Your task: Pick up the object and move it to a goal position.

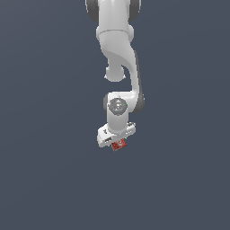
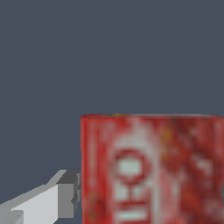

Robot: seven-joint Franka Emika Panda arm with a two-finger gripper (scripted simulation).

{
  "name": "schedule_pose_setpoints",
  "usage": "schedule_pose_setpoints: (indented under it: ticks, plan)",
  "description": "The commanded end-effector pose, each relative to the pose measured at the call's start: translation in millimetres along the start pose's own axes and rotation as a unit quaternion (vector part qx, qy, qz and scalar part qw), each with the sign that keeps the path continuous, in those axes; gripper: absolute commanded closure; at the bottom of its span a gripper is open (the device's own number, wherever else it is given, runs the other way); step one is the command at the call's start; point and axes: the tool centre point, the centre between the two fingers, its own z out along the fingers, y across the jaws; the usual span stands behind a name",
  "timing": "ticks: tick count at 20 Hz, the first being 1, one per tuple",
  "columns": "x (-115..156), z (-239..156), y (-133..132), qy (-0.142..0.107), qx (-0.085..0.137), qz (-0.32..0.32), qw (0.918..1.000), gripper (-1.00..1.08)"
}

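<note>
The object is a small flat red box with white printing (image 1: 119, 145). In the exterior view it sits right under my white gripper (image 1: 117, 143), near the middle of the plain grey surface. In the wrist view the red box (image 2: 153, 170) fills much of the picture, very close to the camera. One grey-tipped finger (image 2: 68, 194) presses against its side; the other finger is almost wholly out of the picture. The gripper looks shut on the box. Whether the box rests on the surface or hangs above it cannot be told.
The white arm (image 1: 119, 49) reaches down from the top of the exterior view. A plain dark grey surface (image 1: 45, 179) lies all around. No other objects and no goal marker show.
</note>
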Motion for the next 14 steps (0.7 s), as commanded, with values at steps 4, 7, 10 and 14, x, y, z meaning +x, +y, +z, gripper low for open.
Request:
schedule_pose_setpoints:
  ticks: [4,7,10,14]
  plan:
    - [0.8,0.8,0.4,0.001,0.000,0.000,1.0000,1.08]
    - [0.8,0.8,0.4,0.001,0.000,0.000,1.0000,1.08]
    - [0.8,0.8,0.4,0.001,0.000,0.000,1.0000,1.08]
    - [-1.2,-0.9,2.2,0.001,0.000,0.000,1.0000,1.08]
